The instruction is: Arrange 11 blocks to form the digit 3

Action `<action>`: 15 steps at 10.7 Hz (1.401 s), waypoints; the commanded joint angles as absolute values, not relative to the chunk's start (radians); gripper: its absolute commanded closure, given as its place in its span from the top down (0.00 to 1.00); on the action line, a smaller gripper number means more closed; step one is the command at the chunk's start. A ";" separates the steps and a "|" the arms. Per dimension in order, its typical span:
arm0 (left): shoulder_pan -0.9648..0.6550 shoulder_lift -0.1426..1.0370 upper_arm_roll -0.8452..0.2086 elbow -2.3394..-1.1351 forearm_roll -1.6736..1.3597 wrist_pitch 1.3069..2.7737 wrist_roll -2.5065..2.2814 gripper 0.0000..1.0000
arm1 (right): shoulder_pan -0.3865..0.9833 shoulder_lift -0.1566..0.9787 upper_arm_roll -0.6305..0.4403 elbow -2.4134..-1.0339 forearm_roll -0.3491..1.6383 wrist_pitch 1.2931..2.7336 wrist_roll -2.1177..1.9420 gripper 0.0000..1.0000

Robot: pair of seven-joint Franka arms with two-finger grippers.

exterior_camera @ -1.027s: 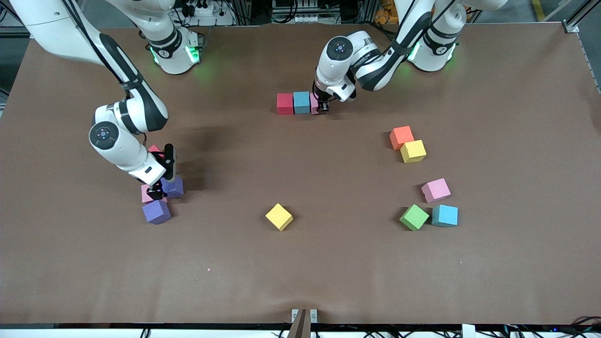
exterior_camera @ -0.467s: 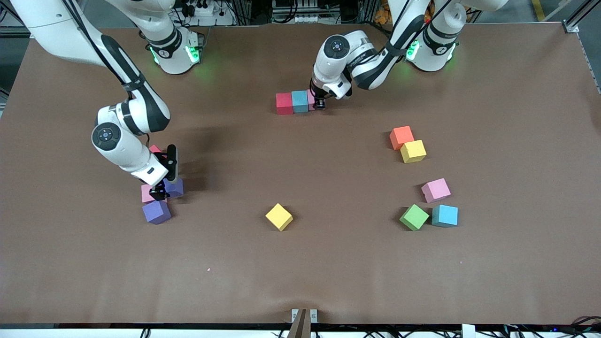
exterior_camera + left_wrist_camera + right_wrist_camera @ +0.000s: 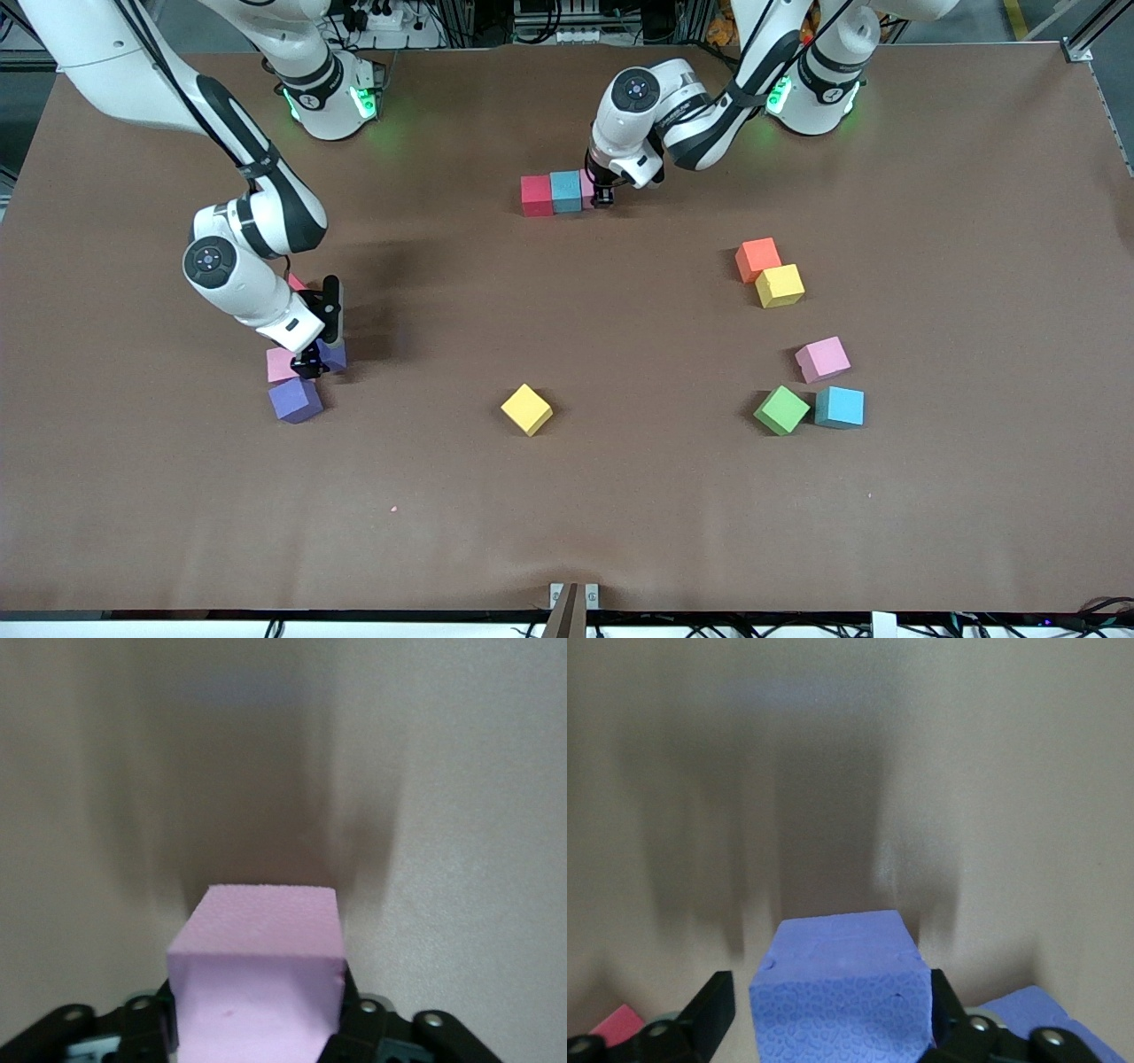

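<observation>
Left end effector [image 3: 603, 197] is down at the desk [image 3: 567, 514] in the upper middle of the frame, set around the end pink block [image 3: 586, 188]. That block closes a row of three with the teal block [image 3: 567, 191] and red block [image 3: 537, 196]. Whether it grips the block or has let go cannot be told. Right end effector [image 3: 310, 365] stands open astride the upper purple block [image 3: 333, 356], amid a tight cluster with the lower purple block [image 3: 295, 400] and a pale pink block [image 3: 279, 363].

Wide bare desk lies below the row, holding only the lone yellow block [image 3: 526, 408] in the lower middle. Toward the left arm's end sit the orange block [image 3: 757, 259] touching a second yellow block [image 3: 780, 285]. Lower down are a loose pink block [image 3: 822, 359], green block [image 3: 781, 409] and second teal block [image 3: 839, 407].

Both arms bend sharply at the wrist, hands pointing down.

Seen from the left wrist, the end pink block [image 3: 257, 992] sits in the gap between the pads. Seen from the right wrist, the upper purple block [image 3: 842, 992] has a slit of space at one pad, and a red corner [image 3: 620, 1023] shows nearby.
</observation>
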State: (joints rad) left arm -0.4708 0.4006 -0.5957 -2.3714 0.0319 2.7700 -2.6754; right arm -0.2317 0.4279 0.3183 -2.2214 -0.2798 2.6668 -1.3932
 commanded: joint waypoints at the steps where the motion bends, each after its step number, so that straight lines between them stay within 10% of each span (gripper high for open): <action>1: -0.471 0.348 -0.600 -2.378 0.046 2.773 -2.668 1.00 | -0.227 0.433 0.316 -2.212 -0.264 2.683 -1.390 0.51; 4: -0.468 0.264 -0.611 -2.379 0.046 2.722 -2.632 1.00 | -0.212 0.402 0.313 -2.204 -0.264 2.683 -1.382 0.29; 15: -0.112 0.233 -0.606 -2.068 0.031 2.300 -2.009 1.00 | 0.173 0.279 0.327 -2.215 -0.258 2.553 -0.066 0.28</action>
State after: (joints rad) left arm -0.1689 0.1978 -0.5956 -2.1127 0.0351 2.3506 -2.1305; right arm 0.1151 0.3227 0.3281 -2.1966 -0.2723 2.5980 -0.2727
